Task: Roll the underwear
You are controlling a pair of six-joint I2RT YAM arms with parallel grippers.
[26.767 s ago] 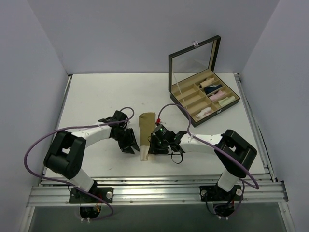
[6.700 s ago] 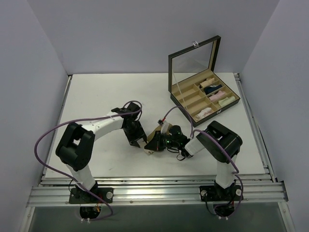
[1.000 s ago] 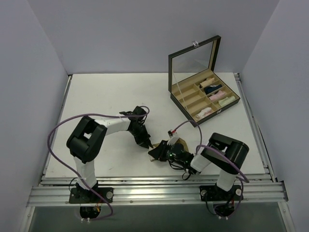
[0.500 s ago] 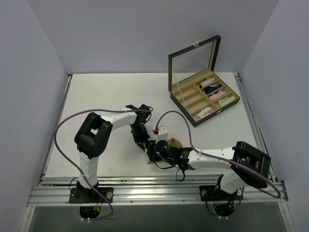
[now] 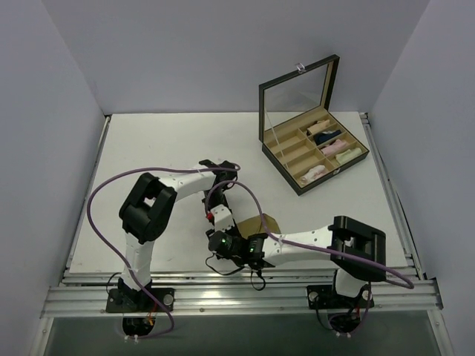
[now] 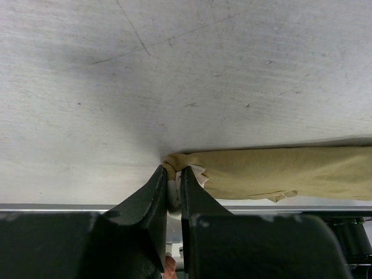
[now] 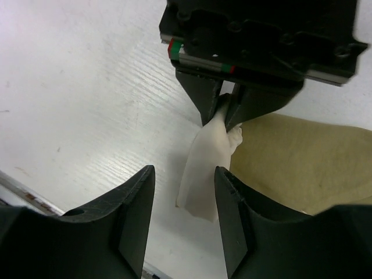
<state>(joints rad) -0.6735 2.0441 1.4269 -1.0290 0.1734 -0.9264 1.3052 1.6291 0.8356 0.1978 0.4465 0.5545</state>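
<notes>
The tan underwear (image 5: 261, 224) lies flat on the white table (image 5: 148, 148) near the front edge, between the two arms. My left gripper (image 6: 172, 171) is shut on its corner, pinching tan cloth (image 6: 279, 171) together with the paler band. In the right wrist view the pale band (image 7: 206, 174) hangs from those shut fingers (image 7: 212, 107) as a loose flap beside the tan cloth (image 7: 296, 157). My right gripper (image 7: 185, 170) stands open just in front of the flap, holding nothing. From above, the right gripper (image 5: 225, 233) sits directly below the left gripper (image 5: 220, 215).
An open black box (image 5: 280, 159) with a mirrored lid stands at the back right, with several cloth rolls in its compartments. The table's metal front rail (image 5: 237, 293) runs close in front of the right gripper. A purple cable (image 5: 96, 200) loops off the left arm.
The right gripper has stayed part open and swung left round the underwear to face the pinched corner. The left gripper has closed on the corner.
</notes>
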